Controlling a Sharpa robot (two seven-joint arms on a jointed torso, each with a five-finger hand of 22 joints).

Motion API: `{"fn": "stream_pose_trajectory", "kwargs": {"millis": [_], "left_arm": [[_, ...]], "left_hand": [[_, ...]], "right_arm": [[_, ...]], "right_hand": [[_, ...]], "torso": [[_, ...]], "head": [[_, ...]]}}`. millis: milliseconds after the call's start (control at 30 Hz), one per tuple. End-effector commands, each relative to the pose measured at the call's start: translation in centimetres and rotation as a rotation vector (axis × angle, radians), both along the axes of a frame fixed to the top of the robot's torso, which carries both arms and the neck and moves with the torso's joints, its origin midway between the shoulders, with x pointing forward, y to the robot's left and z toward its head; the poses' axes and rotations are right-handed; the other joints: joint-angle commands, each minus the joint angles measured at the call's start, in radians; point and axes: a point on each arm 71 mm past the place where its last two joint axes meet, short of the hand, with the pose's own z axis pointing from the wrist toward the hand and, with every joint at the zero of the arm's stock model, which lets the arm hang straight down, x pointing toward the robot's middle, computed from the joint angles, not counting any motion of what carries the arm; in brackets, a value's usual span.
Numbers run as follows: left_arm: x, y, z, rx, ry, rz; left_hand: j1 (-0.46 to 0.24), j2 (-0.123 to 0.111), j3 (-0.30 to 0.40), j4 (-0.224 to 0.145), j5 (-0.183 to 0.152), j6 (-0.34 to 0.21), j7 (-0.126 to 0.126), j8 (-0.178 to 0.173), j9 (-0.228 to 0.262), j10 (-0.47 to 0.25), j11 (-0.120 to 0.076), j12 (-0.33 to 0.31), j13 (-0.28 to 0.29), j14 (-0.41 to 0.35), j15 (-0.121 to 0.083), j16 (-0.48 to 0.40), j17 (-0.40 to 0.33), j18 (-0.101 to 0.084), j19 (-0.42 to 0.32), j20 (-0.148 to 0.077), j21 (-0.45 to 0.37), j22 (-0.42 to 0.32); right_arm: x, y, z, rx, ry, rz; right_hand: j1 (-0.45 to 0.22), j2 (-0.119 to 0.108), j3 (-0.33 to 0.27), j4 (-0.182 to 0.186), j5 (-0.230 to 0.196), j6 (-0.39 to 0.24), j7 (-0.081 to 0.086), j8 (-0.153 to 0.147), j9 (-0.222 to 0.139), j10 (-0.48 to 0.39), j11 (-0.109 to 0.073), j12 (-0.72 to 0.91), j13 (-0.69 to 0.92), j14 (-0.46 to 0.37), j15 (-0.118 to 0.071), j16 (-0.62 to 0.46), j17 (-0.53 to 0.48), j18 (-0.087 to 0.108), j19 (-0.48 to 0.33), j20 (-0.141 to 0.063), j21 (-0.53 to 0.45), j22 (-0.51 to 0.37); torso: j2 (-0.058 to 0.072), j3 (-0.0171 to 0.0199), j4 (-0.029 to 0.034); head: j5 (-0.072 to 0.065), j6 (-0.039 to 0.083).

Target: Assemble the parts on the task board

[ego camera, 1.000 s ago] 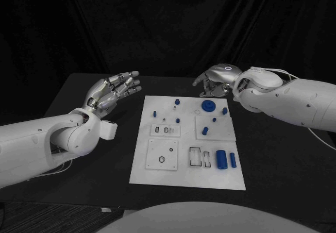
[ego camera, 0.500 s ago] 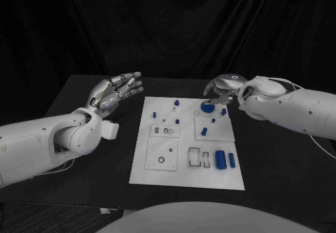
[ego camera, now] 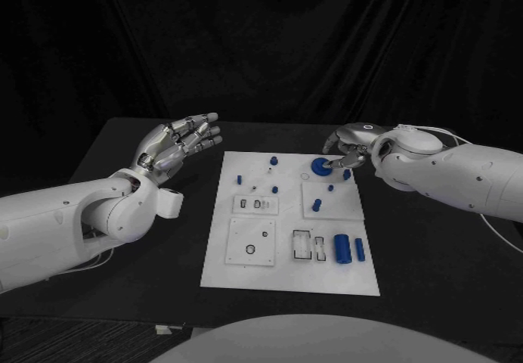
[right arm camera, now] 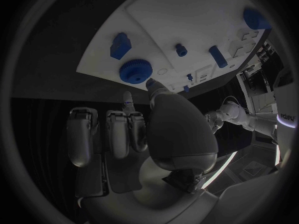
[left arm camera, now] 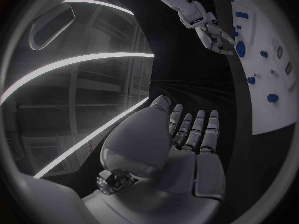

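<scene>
The task board lies flat in the middle of the black table, and everything here is placed from it. The right hand sits at the board's far right corner, fingers pointed down at the round blue gear that rests there. From the head view its fingertips seem to meet the gear, but the right wrist view separates them: the gear lies on the white surface just past the fingertips, the other fingers are curled loosely in a row, and whether any of them actually touches or pinches the gear cannot be told. That wrist view also shows a blocky blue part just beside the gear, nearer the board's corner. The left hand is raised off the board's far left side, well apart from it, palm open with fingers straight and slightly spread, grasping nothing; the left wrist view confirms the bare palm. A blue cylinder lies near the board's near right corner.
</scene>
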Motion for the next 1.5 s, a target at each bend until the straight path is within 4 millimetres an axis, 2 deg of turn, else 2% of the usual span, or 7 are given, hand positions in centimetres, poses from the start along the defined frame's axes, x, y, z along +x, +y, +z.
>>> {"fn": "stream_pose_trajectory", "kwargs": {"millis": [33,367,533,1033,1300,1433,1500], "left_arm": [[-0.1,-0.1,0.2,-0.019,-0.033,-0.014],[-0.1,-0.1,0.2,-0.02,-0.031,-0.016],[-0.1,-0.1,0.2,-0.019,-0.031,-0.016],[-0.1,-0.2,0.2,-0.02,-0.029,-0.019],[-0.1,-0.2,0.1,-0.021,-0.027,-0.021],[-0.1,-0.2,0.1,-0.021,-0.026,-0.023],[-0.1,-0.2,0.1,-0.021,-0.025,-0.024]], "left_hand": [[0.008,-0.004,0.007,0.0,0.005,-0.006,-0.001,0.003,-0.002,-0.001,0.008,0.005,-0.001,0.002,0.002,0.004,0.001,-0.008,0.006,-0.002,0.003,0.001],[0.008,-0.004,0.008,0.0,0.005,-0.008,-0.001,0.003,-0.002,-0.002,0.008,0.005,-0.001,0.003,0.002,0.005,0.001,-0.008,0.006,-0.002,0.003,0.001],[0.008,-0.004,0.008,0.0,0.005,-0.008,-0.001,0.003,-0.002,-0.002,0.008,0.005,-0.001,0.003,0.002,0.005,0.001,-0.008,0.006,-0.002,0.003,0.001],[0.008,-0.005,0.009,0.0,0.005,-0.011,0.0,0.002,-0.002,-0.002,0.009,0.005,-0.001,0.004,0.003,0.005,0.001,-0.009,0.007,-0.002,0.004,0.001],[0.008,-0.005,0.009,0.0,0.005,-0.011,0.0,0.002,-0.002,-0.002,0.009,0.005,-0.001,0.004,0.003,0.005,0.001,-0.009,0.007,-0.002,0.004,0.001],[0.008,-0.005,0.009,0.0,0.005,-0.011,0.0,0.002,-0.002,-0.002,0.009,0.005,-0.001,0.004,0.003,0.005,0.001,-0.009,0.007,-0.002,0.004,0.001],[0.008,-0.005,0.01,-0.001,0.005,-0.011,0.0,0.002,-0.002,-0.002,0.01,0.005,-0.001,0.004,0.004,0.005,0.001,-0.009,0.007,-0.001,0.004,0.001]], "right_arm": [[0.1,-0.3,-0.4,-0.023,0.031,-0.044],[0.2,-0.2,-0.8,-0.034,0.047,-0.053],[0.2,0.0,-1.1,-0.033,0.049,-0.048],[0.1,0.9,-1.7,-0.023,0.049,-0.023],[0.1,0.9,-2.0,-0.027,0.058,-0.023],[0.1,1.0,-2.3,-0.032,0.069,-0.024],[0.1,1.0,-2.4,-0.034,0.074,-0.024]], "right_hand": [[0.009,0.004,0.008,-0.001,0.006,-0.008,0.001,-0.001,0.001,0.104,0.007,0.003,0.263,0.104,0.007,0.003,0.263,-0.007,0.069,0.009,0.005,0.228],[0.016,0.006,0.011,-0.003,0.013,-0.024,0.006,-0.006,-0.001,0.104,0.011,0.003,0.263,0.104,0.01,0.003,0.263,-0.006,0.068,0.011,0.003,0.227],[0.018,0.006,0.011,-0.004,0.006,-0.029,0.008,-0.007,-0.002,0.104,0.013,0.003,0.263,0.104,0.011,0.003,0.263,-0.006,0.067,0.013,0.003,0.228],[0.052,0.009,0.018,-0.025,-0.017,-0.014,0.006,0.007,0.002,0.104,0.013,0.003,0.263,0.104,0.012,0.003,0.263,-0.005,0.064,0.015,-0.001,0.226],[0.078,0.021,0.03,-0.052,0.084,0.007,0.006,0.029,0.012,0.104,0.012,0.003,0.263,0.104,0.012,0.003,0.263,-0.004,0.062,0.015,-0.003,0.227],[0.088,0.025,0.044,-0.068,0.165,0.025,0.009,0.044,0.02,0.104,0.014,0.003,0.263,0.104,0.013,0.003,0.263,-0.003,0.061,0.016,-0.005,0.227],[0.091,0.026,0.05,-0.074,0.193,0.036,0.01,0.05,0.023,0.104,0.014,0.003,0.263,0.104,0.014,0.003,0.263,-0.003,0.061,0.016,-0.005,0.227]], "torso": [[0.0,-0.0005,-0.0005],[-0.003,0.0006,-0.0008],[-0.004,0.0004,-0.0008],[-0.002,0.0006,0.0008],[-0.002,0.0003,-0.0001],[-0.002,0.0003,-0.0005],[-0.002,0.0004,-0.0005]], "head": [[0.0,0.0],[0.002,0.0],[0.004,0.0],[0.0,0.0],[0.0,0.0],[0.0,0.0],[0.0,0.0]]}}
